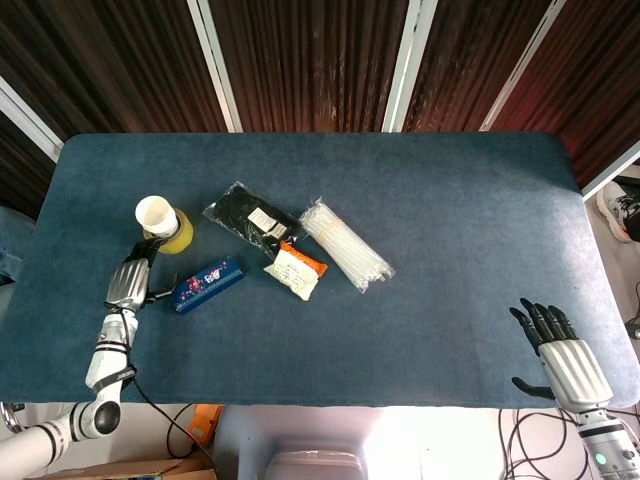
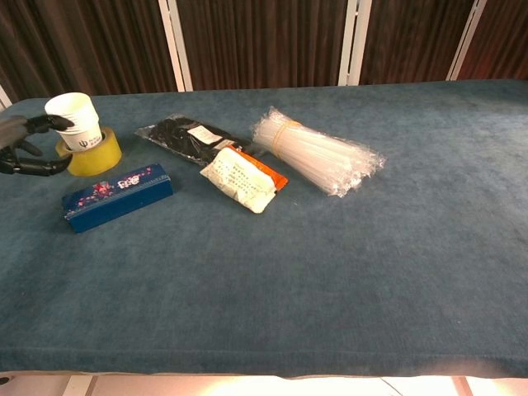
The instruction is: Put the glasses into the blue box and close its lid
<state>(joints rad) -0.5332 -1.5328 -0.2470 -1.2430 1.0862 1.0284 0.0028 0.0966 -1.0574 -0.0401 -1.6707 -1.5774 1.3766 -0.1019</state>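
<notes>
The blue box (image 1: 207, 284) (image 2: 118, 196) lies on the table with its lid down, left of centre. No glasses show in either view. My left hand (image 1: 129, 281) (image 2: 22, 145) hovers just left of the box, apart from it, fingers spread and holding nothing. Its fingertips are near the stack of paper cups (image 2: 74, 121). My right hand (image 1: 557, 351) is at the front right corner of the table, fingers spread and empty; the chest view does not show it.
A stack of paper cups (image 1: 157, 215) stands in a yellow tape roll (image 1: 176, 234) (image 2: 93, 154) behind the box. A black packet (image 1: 249, 219), a white and orange pouch (image 1: 294, 270) (image 2: 240, 181) and a bundle of clear straws (image 1: 345, 243) (image 2: 317, 150) lie mid-table.
</notes>
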